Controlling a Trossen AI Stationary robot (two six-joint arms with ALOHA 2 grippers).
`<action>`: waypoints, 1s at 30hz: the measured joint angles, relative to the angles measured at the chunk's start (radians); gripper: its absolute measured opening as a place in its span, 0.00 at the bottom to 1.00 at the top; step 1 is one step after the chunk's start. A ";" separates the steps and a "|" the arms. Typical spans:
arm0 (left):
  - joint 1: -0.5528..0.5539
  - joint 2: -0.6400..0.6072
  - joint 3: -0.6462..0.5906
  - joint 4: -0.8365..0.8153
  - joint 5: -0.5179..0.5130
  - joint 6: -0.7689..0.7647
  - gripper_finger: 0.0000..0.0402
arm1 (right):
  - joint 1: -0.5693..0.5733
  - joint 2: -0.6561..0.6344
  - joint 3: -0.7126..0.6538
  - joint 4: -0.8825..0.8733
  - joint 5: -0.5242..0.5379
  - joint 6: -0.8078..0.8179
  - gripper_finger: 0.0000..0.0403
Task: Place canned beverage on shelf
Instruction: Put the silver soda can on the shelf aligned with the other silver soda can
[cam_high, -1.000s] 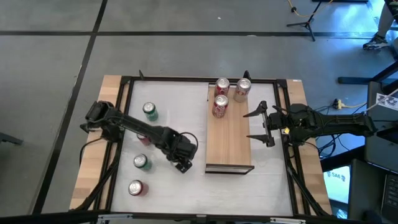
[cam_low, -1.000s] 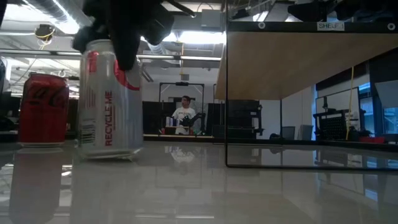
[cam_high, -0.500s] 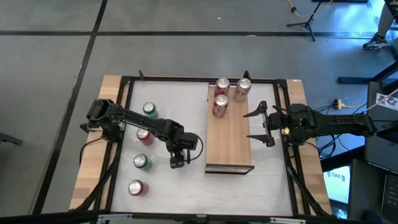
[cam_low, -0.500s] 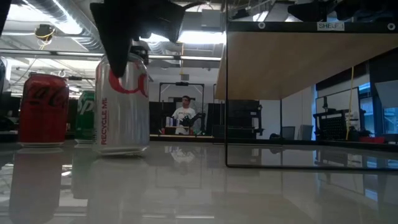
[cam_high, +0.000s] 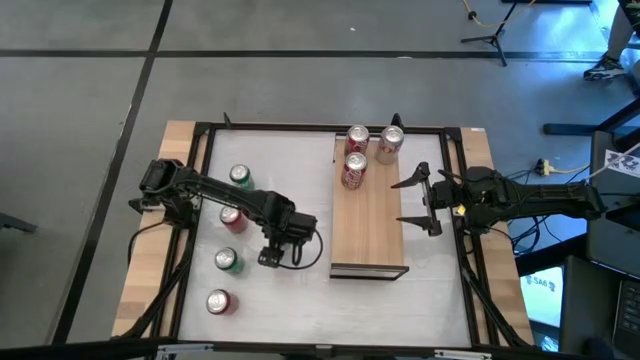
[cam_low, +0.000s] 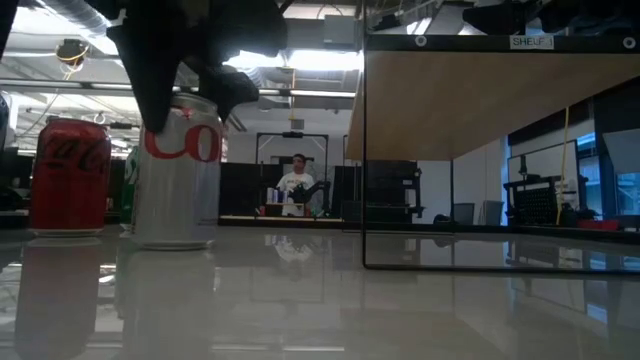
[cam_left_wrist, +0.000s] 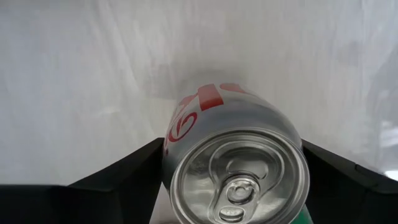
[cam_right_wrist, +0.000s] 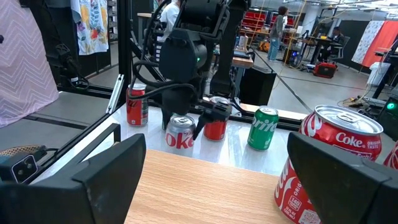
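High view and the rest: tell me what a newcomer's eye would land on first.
The dark left gripper straddles an upright silver can with red lettering on the white tabletop, left of the long light-wood shelf. Three cans cluster at the shelf's far end. The right gripper waits open beside the shelf.
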 joint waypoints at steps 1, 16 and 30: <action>0.000 0.000 0.000 -0.001 0.000 0.016 0.75 | 0.000 0.000 0.000 0.000 0.000 0.000 0.96; 0.000 0.000 -0.001 0.011 0.000 0.056 0.76 | 0.000 0.000 0.000 0.000 0.000 0.000 0.96; 0.000 0.001 -0.002 0.030 0.000 0.055 0.80 | 0.000 0.000 0.000 0.000 0.000 0.000 0.96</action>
